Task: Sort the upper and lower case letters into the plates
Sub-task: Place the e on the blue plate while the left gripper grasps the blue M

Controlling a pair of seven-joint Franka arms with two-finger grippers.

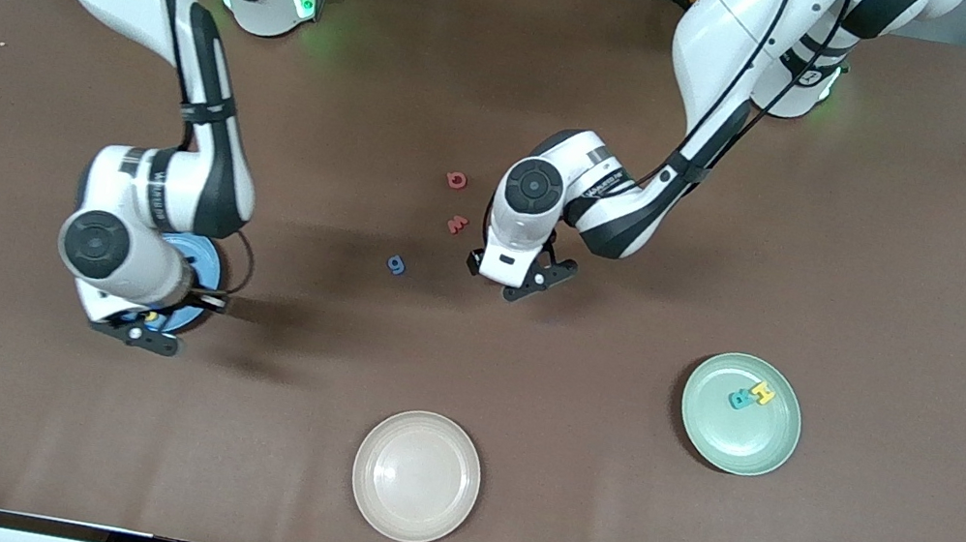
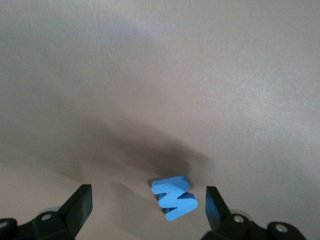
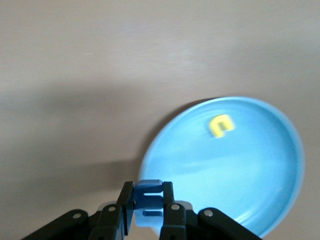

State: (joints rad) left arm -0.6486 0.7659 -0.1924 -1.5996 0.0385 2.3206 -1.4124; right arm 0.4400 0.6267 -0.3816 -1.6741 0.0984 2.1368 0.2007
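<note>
Pincer states first: the right pincer [image 3: 148, 202] is hanging over the rim of the blue plate [image 3: 260, 170], clenching a small blue letter [image 3: 148, 192] between its fingers; the left pincer [image 2: 149, 204] is hovering low over the tabletop [image 1: 892, 232] near its middle, fingers spread wide and gripping nothing, with a blue zigzag letter [image 2: 174, 197] lying flat between them. Largest to smallest: the brown tabletop is carrying three plates. A cream plate [image 1: 416, 476] is sitting nearest the front camera, bare. A mint plate [image 1: 749, 443] is lying toward the left arm's end, holding a teal letter [image 1: 741, 399] and a yellow letter [image 1: 762, 392] touching each other. The blue plate is lying toward the right arm's end, mostly under that arm, holding a yellow curved letter [image 3: 220, 125]. Loose on the tabletop beside the left pincer are lying two red letters [image 1: 457, 179] [image 1: 456, 224] and, nearer the camera, a blue one [image 1: 396, 265].
</note>
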